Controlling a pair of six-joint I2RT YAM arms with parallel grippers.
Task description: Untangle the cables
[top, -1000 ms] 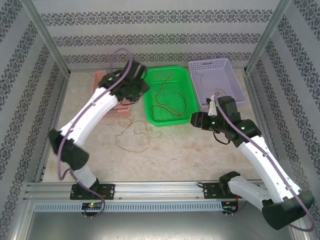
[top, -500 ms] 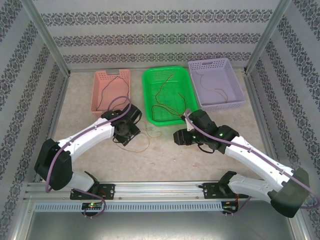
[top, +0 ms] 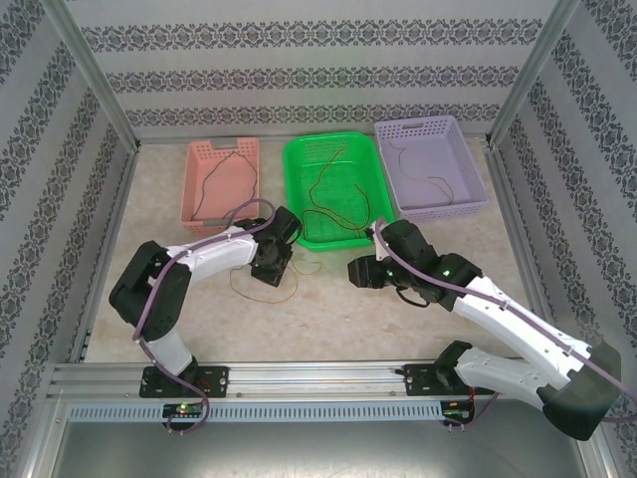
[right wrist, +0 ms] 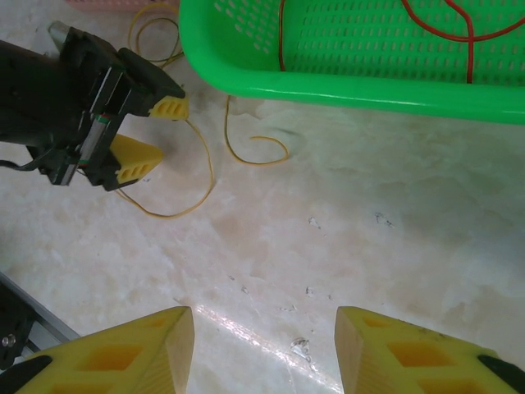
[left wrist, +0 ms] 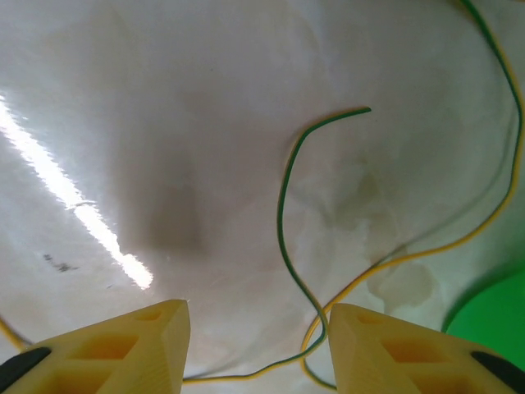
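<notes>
Left pincer (left wrist: 258,308) straddles thin, curling cables (left wrist: 280,209).

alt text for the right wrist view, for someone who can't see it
The right gripper is open above a marbled table. Beyond it, the left gripper hangs open over a loose yellow cable, beside a green basket with a red cable inside.

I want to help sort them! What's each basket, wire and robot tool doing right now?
Left tool, open, over the crossed wires.
Right tool, open, holding nothing.
Green wire, loose on table, crossing yellow wire.
Red wire, lying in green basket.
Pink basket, holds a wire.
Purple basket, holds a wire.
</notes>
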